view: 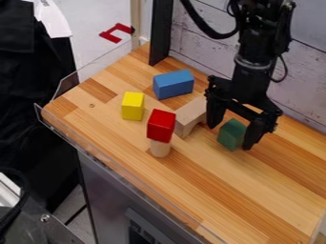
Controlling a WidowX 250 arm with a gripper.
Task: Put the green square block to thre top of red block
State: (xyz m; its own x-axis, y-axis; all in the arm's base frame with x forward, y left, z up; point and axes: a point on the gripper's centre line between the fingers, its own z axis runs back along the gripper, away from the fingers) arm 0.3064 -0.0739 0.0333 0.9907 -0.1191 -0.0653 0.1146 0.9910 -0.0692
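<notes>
Your green block [231,134] stands on the counter [274,190], between the gripper's [230,136] spread fingers; its taller side seems to run roughly from twelve to six o'clock, though the dark fingers make contact hard to judge. From it, at nine, you have the red block [161,126] atop a pale cylinder [160,148]; toward ten, a plain wooden arch [189,114], partly hidden by the gripper, and farther out the yellow block [132,106]; between ten and eleven, the blue block [173,84]. You're over striped wood, with a whitish plank wall [207,52] behind; black cloth [32,95] is cut off at the view's nine-o'clock edge.
</notes>
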